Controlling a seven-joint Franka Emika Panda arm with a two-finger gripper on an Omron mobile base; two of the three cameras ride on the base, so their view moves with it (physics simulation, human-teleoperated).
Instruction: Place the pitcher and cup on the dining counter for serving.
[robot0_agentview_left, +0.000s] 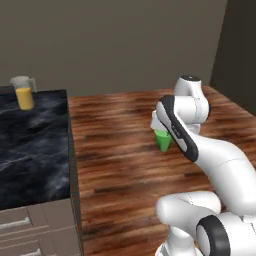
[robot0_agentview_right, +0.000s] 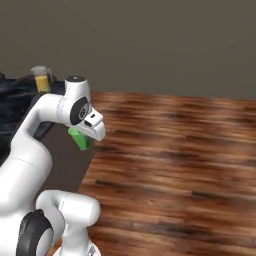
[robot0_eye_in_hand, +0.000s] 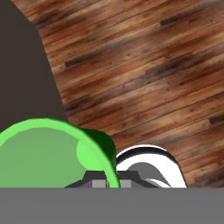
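Observation:
The small green cup (robot0_agentview_left: 163, 142) hangs above the wooden floor, held from its rim by my gripper (robot0_agentview_left: 162, 133), which is shut on it. From the right base the cup (robot0_agentview_right: 79, 139) shows just under the white hand, close to the counter's side. Its open rim (robot0_eye_in_hand: 43, 151) looms large at the lower left of the hand view, partly covering the fingers. The pitcher (robot0_agentview_left: 23, 93) with orange-yellow liquid stands upright on the far part of the dining counter (robot0_agentview_left: 35, 150), a black marble slab with white veins, well left of the cup. The pitcher (robot0_agentview_right: 42, 80) also appears at the upper left.
Pale drawer fronts (robot0_agentview_left: 30, 227) sit below the counter's near edge, and its dark plain side panel (robot0_agentview_left: 75, 175) faces the arm. Brown plank floor (robot0_agentview_right: 180, 160) spreads to the right. A grey wall (robot0_agentview_left: 125, 40) closes the back.

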